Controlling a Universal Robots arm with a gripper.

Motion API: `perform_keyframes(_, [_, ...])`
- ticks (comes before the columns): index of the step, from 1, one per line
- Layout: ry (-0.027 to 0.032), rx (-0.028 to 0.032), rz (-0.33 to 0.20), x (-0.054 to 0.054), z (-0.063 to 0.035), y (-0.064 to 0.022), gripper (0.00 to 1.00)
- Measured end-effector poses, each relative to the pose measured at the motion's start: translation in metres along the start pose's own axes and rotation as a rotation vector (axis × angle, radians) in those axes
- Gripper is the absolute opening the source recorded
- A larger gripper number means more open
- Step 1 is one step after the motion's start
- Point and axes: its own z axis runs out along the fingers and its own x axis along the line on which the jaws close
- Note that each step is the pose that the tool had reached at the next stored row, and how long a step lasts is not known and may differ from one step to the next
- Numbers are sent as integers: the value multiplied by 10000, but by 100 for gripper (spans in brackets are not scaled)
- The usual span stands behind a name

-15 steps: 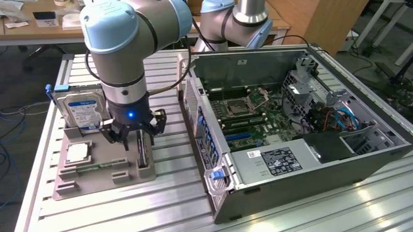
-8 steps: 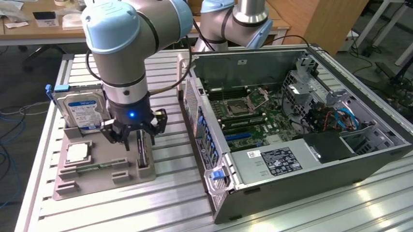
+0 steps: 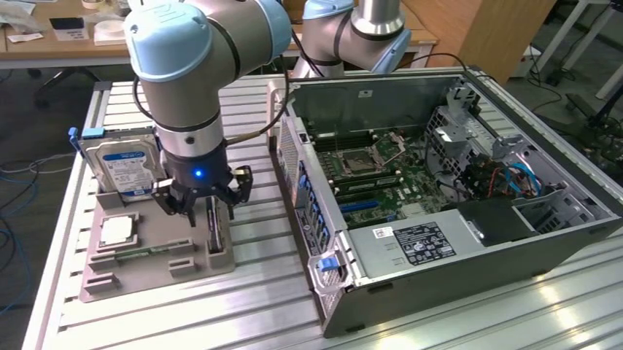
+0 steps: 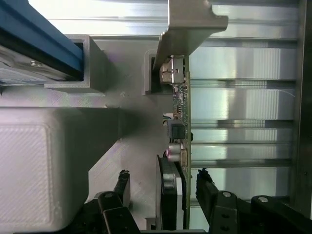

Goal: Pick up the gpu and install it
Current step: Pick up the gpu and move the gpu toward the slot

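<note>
Hard drive (image 3: 119, 169), processor chip (image 3: 117, 230), holder (image 3: 146, 281)

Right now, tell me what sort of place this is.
Probably a robotics lab set up for computer assembly: an open computer case lies on a slatted metal bench, beside a parts holder with a hard drive.

Nothing legible. Blue-and-white label (image 3: 127, 175) on hard drive (image 3: 105, 146), well apart from case (image 3: 467, 281): print too fine to read. Black label (image 3: 425, 243) on power supply (image 3: 389, 257) inside case, white sticker (image 3: 381, 232) just beside it: likewise unreadable.
</note>
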Motion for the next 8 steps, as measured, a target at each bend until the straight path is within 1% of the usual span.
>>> perform_keyframes(2, [-1,-1,-1,-1,1,0,65])
perform_keyframes(3, [-1,-1,-1,-2,1,0,58])
perform_keyframes(6, [-1,-1,0,-3,0,0,56])
perform_keyframes(7, [-1,0,-1,-4,0,0,49])
perform_keyframes(8, [-1,0,-1,-4,0,0,49])
